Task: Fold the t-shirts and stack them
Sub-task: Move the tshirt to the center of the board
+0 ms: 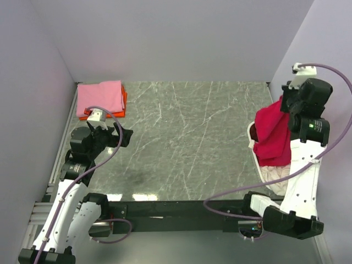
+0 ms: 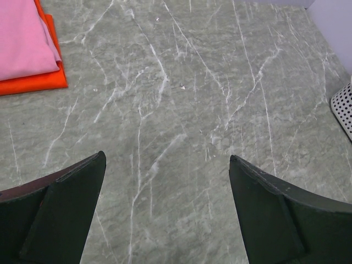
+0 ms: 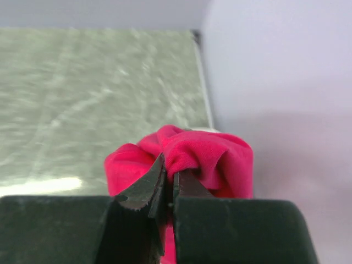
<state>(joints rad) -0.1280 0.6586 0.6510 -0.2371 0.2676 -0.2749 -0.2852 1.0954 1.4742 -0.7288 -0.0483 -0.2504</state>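
My right gripper [image 1: 287,104] is shut on the crimson red t-shirt [image 1: 272,135] and holds it up over the white basket [image 1: 254,144] at the right edge; the shirt hangs bunched below the jaws. In the right wrist view the red fabric [image 3: 212,157] bulges out around my closed gripper [image 3: 169,173]. A folded pink t-shirt [image 1: 100,97] lies on a folded orange t-shirt [image 1: 124,104] at the far left corner; both show in the left wrist view, pink [image 2: 25,41] over orange [image 2: 33,82]. My left gripper [image 1: 122,136] is open and empty above the table, near that stack.
The grey marble table [image 1: 187,143] spans the middle. The basket holds more light fabric [image 1: 275,175] under the hanging shirt, and its perforated rim [image 2: 344,107] shows in the left wrist view. Lilac walls close in the back and both sides.
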